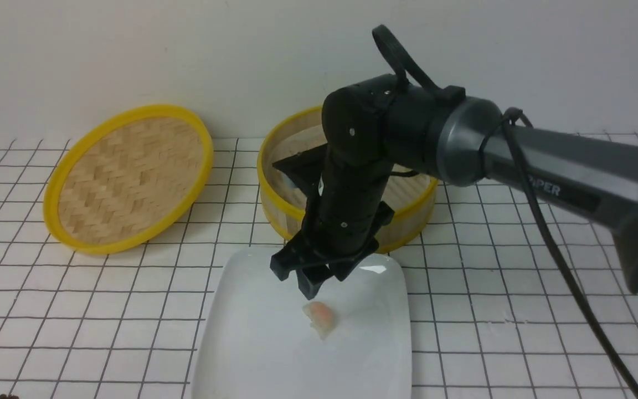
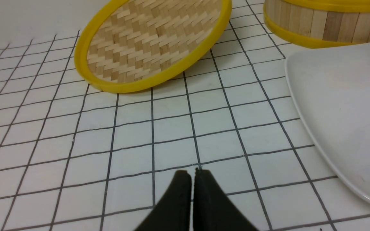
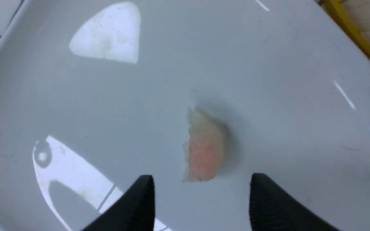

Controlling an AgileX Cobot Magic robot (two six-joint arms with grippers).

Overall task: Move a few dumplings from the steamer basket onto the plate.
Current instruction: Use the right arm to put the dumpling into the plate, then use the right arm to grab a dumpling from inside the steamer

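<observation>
Our right claw (image 3: 202, 179) hung just above the plate (image 1: 241, 343), jaws wide and holding nothing. One pinkish dumpling (image 1: 319, 318) lay free near the plate's middle, directly below the claw, so we judged it set down there. The steamer basket (image 1: 407, 221) stood just behind the plate, which kept each carry short. Our left claw (image 2: 193, 175), jaws pressed together and empty, sat low over the bench (image 2: 140, 128), clear of the work.

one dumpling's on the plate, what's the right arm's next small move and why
Probably lift the right gripper clear and move to the steamer basket: its jaws stand open, the pinkish dumpling lies free on the plate, and it is the only one there.
</observation>
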